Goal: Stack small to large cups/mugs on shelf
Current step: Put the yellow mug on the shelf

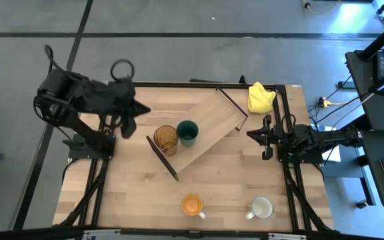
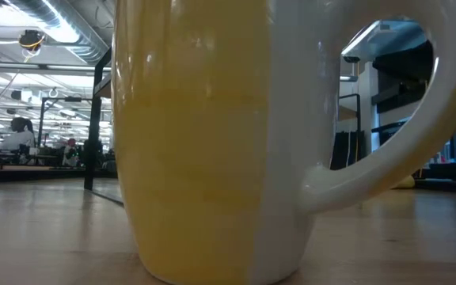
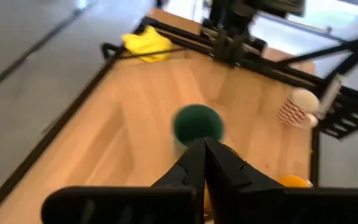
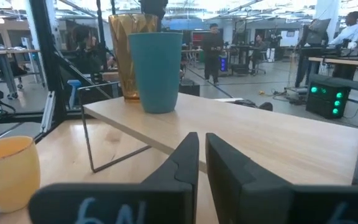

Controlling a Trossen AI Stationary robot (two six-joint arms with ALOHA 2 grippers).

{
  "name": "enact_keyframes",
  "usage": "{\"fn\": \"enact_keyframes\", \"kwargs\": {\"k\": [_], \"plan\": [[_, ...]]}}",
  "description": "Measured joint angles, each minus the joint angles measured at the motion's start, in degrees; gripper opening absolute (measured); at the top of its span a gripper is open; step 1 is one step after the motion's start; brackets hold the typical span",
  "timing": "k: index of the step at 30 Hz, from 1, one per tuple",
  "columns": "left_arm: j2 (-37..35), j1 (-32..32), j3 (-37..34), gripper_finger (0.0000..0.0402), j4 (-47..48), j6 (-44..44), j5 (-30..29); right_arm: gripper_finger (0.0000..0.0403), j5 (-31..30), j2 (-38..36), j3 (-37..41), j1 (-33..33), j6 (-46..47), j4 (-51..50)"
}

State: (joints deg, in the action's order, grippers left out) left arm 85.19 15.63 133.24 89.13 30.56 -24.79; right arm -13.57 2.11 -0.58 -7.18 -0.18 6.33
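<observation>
The light-wood shelf [image 1: 209, 127] lies slantwise on the table. The amber ribbed tumbler [image 1: 166, 139] and the dark teal cup [image 1: 187, 132] stand side by side on its near-left end, as the right wrist view shows [image 4: 156, 70]. The orange mug [image 1: 192, 205] and the white mug [image 1: 261, 208] stand on the table near its front edge. The orange mug fills the low view [image 2: 212, 142]. My left gripper [image 1: 144, 109] is shut and empty, above the table just left of the tumbler. My right gripper [image 1: 252, 133] is shut and empty, right of the shelf.
A yellow cloth [image 1: 260, 97] lies at the table's far right corner. A dark frame runs along the table's edges [image 1: 287, 107]. Bare table lies between the shelf and the two mugs [image 1: 232, 180]. People stand in the room beyond the table [image 4: 213, 53].
</observation>
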Motion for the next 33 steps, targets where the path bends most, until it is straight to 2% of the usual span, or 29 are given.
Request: {"fn": "enact_keyframes", "kwargs": {"k": [4,7,9,14,19,27,30,33], "plan": [[0.78,2.07,-2.72,0.0002,0.20,2.49,-1.96,0.0032,7.03,0.00,0.00,0.00,3.69,2.89],[0.10,2.07,-5.51,0.0003,0.74,5.41,-3.00,0.0032,13.87,0.00,0.00,0.00,10.68,7.20],[-0.54,2.18,-7.30,0.0001,1.04,7.14,-2.10,0.0032,15.59,0.00,0.00,-0.01,14.99,10.05],[-2.00,3.41,-8.68,0.0003,-3.19,8.30,-0.64,0.0032,13.45,0.00,0.00,0.00,19.53,15.70],[-2.43,4.84,-8.67,0.0002,-13.78,2.19,3.82,0.0032,12.08,0.00,0.00,0.00,25.83,21.20],[-2.87,7.17,-8.67,0.0001,-13.19,0.33,4.88,0.0032,9.72,0.01,0.00,0.00,34.55,31.62],[-2.87,8.57,-8.67,0.0003,-13.79,-1.86,5.78,0.0032,6.20,0.00,0.00,-0.01,37.18,33.37],[-2.87,11.34,-8.67,0.0002,-15.09,-3.37,5.91,0.0032,5.60,0.00,0.00,0.00,37.28,33.42]]}}
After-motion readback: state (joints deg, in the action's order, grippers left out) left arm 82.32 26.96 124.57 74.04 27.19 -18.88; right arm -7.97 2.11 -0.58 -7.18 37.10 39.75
